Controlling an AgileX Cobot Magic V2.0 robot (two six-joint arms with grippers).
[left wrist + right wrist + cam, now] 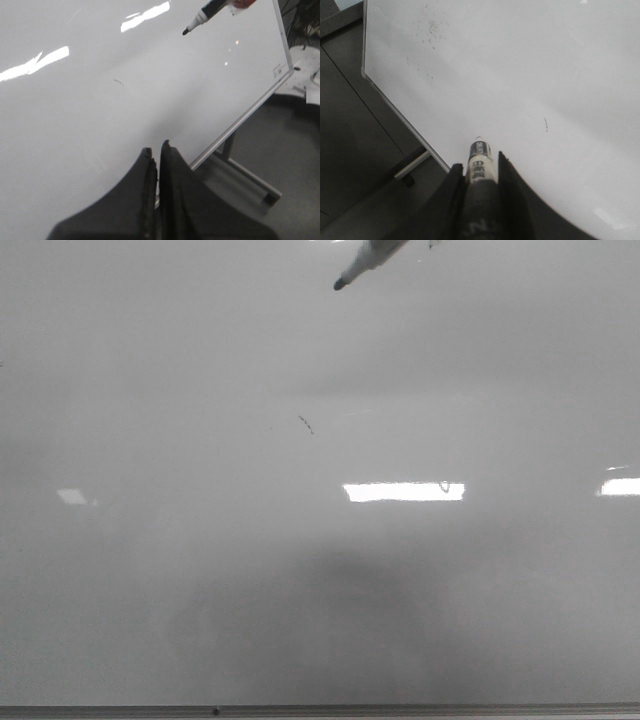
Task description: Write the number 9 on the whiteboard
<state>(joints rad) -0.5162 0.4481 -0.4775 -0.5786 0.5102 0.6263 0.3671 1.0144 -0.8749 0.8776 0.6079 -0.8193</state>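
Observation:
The whiteboard (150,570) fills the front view, glossy pale grey with bright light reflections; it also shows in the left wrist view (75,110) and the right wrist view (520,65). No number 9 shows on it, only a tiny dark dashed speck (306,424). My right gripper (479,167) is shut on a black-and-white marker (481,162). The marker's dark tip (341,283) enters from the top of the front view and also shows in the left wrist view (186,31); I cannot tell whether it touches the board. My left gripper (156,150) is shut and empty, near the board's edge.
The board's thin grey frame edge (320,710) runs along the bottom of the front view. Its metal stand foot (250,182) rests on the dark floor beside the board. Faint smudge marks (432,30) sit near one board corner.

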